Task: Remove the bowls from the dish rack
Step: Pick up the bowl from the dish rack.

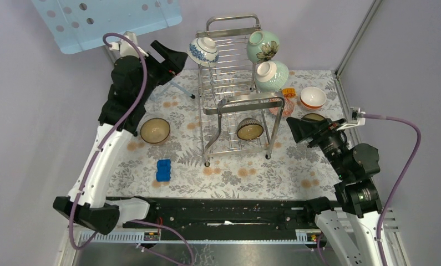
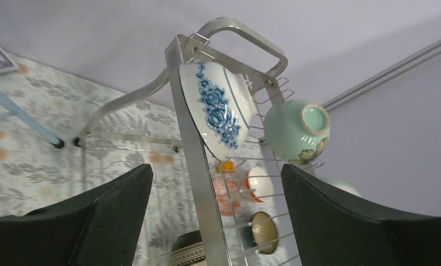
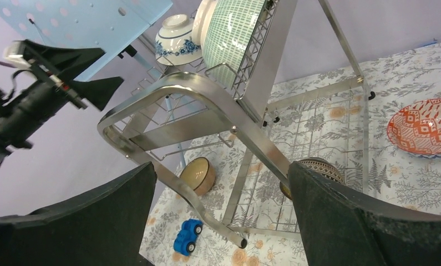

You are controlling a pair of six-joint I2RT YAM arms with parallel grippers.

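Note:
The steel dish rack [image 1: 234,94] stands mid-table. Its upper tier holds a blue-and-white bowl [image 1: 203,51] and two pale green bowls [image 1: 263,45] [image 1: 272,75]. A dark patterned bowl [image 1: 249,128] sits on the lower tier. A brown bowl [image 1: 155,131], an orange-white bowl [image 1: 313,97], a red-patterned bowl [image 1: 282,106] and a dark bowl with a tan inside rest on the table. My left gripper [image 1: 171,58] is open and empty, just left of the blue-and-white bowl [image 2: 215,111]. My right gripper [image 1: 301,130] is open and empty, right of the rack's lower tier [image 3: 315,169].
A pale blue perforated stand [image 1: 104,19] on a tripod stands at the back left, close to my left arm. A blue toy car [image 1: 163,170] lies in front of the brown bowl. A small orange object [image 1: 288,92] lies right of the rack.

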